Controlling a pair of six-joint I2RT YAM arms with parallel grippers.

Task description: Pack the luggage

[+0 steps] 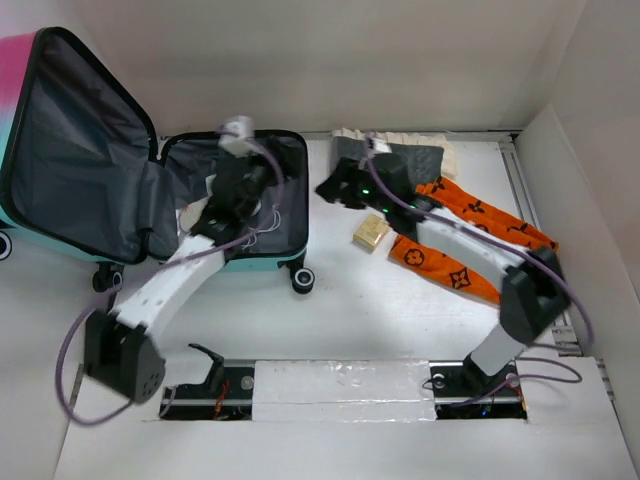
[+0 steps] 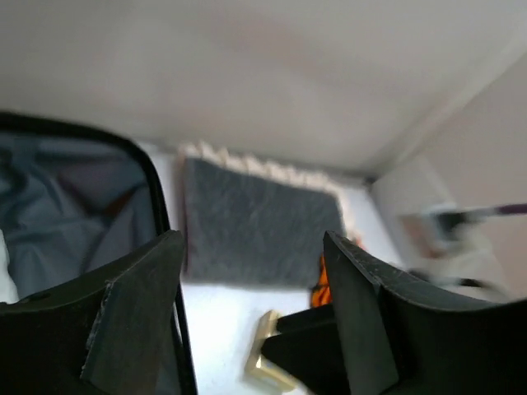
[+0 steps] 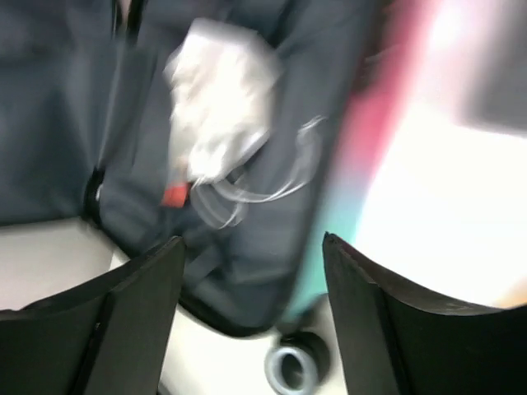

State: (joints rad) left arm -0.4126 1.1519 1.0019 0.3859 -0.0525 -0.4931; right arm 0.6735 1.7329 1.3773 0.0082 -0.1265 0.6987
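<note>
Lying open: the luggage (image 1: 80,170) at the far left of the bench (image 1: 330,320); its lid leans up to the left, pink-to-turquoise shell outside, dark grey lining inside; the base half sits flat just right of the lid, a black wheel (image 1: 301,277) at its near right corner
Inside the base: a pale crumpled item (image 3: 218,107) with a small red part (too blurred to say what it is)
Grey cloth (image 1: 418,160): folded, far centre, lying on a cream fringed cloth (image 1: 350,137)
Orange cloth (image 1: 415,255): dark-patterned, right of centre, near the grey cloth
Small tan box (image 1: 370,231): on the bench between the luggage and the orange cloth
Left arm (image 1: 175,275): reaches from the near left over the base half; the left jaws stand apart with nothing between them
Right arm (image 1: 455,240): stretches across the orange cloth toward the gap between the luggage and the grey cloth; the right jaws stand wide, holding nothing
</note>
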